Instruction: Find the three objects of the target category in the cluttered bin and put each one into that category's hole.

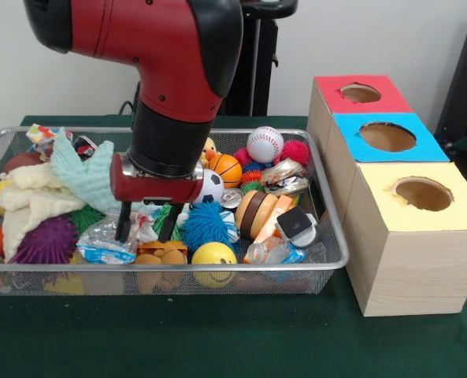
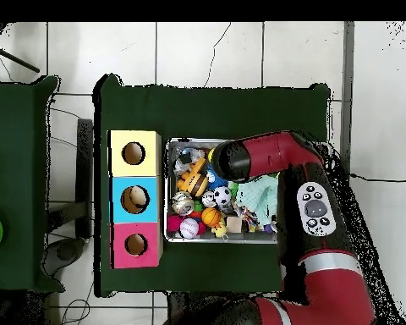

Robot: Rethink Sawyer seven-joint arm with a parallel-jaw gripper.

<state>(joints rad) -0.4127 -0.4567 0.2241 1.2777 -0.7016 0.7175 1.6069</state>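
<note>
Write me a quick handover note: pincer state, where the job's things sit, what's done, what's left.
Pincer: open, empty, fingers down among the clutter at the front middle of the wire bin.
Balls in the bin: baseball, basketball, soccer ball, yellow ball.
Boxes beside the bin: red, blue, yellow, each with one hole on top. The overhead view shows something pale inside the blue box's hole; red and yellow holes look empty.
Left: the target category isn't evident; sorting goes on.
</note>
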